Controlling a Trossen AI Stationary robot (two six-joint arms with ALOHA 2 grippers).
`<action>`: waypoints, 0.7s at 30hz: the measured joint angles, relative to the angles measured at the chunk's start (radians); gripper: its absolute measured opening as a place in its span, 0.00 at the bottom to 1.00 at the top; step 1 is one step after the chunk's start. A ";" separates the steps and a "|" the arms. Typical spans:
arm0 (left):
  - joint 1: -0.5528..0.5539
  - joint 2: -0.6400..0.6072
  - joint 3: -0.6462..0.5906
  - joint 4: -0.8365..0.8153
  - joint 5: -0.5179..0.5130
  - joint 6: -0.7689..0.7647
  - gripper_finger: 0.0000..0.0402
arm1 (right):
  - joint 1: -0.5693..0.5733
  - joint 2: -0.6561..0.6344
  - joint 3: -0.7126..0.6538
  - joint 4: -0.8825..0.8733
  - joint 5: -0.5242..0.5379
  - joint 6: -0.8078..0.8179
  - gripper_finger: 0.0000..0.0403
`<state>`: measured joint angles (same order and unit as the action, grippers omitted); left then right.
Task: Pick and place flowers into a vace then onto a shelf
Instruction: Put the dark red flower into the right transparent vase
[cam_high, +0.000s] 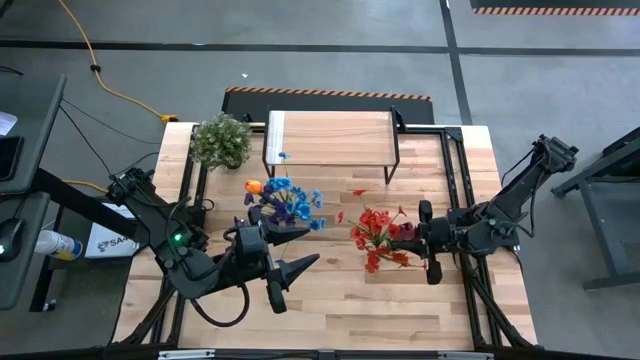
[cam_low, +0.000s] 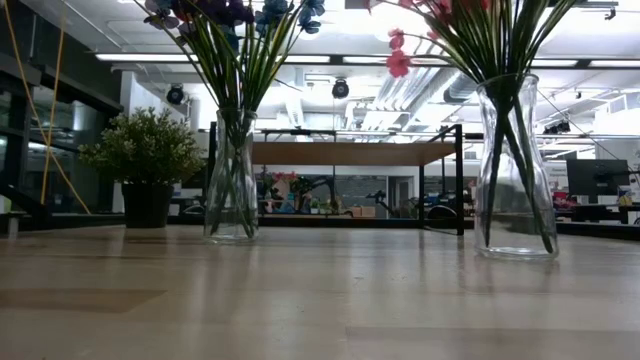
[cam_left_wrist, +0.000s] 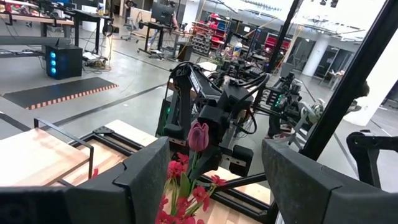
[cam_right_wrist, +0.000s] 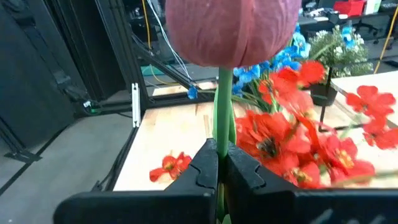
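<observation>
Flowers mostly in vases; last tulip in hand; shelf step not begun.

You have two glass vases standing on the worktop (cam_high: 330, 310): the left vase (cam_low: 232, 180) carries the blue, purple and orange flowers (cam_high: 285, 200), the right vase (cam_low: 515, 170) the red flowers (cam_high: 378, 235). Your right end effector (cam_right_wrist: 221, 165) is pinched narrow on the green stem of a pink tulip (cam_right_wrist: 231, 28), held just beside the red bunch, apparently about to go in. Your left end effector (cam_high: 290, 268) stands wide and holds nothing, near the blue bunch. The shelf (cam_high: 328, 138) at the far side carries no vase, only what looks like a small blue scrap at its near edge. Left to do, by my reading: seat the tulip, then lift both vases onto the shelf.
</observation>
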<state>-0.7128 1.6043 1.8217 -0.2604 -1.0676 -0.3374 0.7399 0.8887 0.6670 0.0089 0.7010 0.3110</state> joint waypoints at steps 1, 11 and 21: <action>0.000 0.000 0.000 -0.003 0.000 0.000 0.71 | 0.000 0.003 0.000 -0.008 0.000 0.007 0.01; 0.000 0.000 0.000 -0.005 0.000 0.000 0.71 | 0.000 0.040 0.000 -0.018 0.005 0.028 0.01; 0.000 0.000 0.000 -0.005 0.000 0.000 0.71 | 0.000 0.042 0.000 -0.027 -0.024 0.030 0.08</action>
<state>-0.7128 1.6043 1.8217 -0.2657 -1.0672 -0.3374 0.7399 0.9310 0.6670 -0.0182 0.6773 0.3405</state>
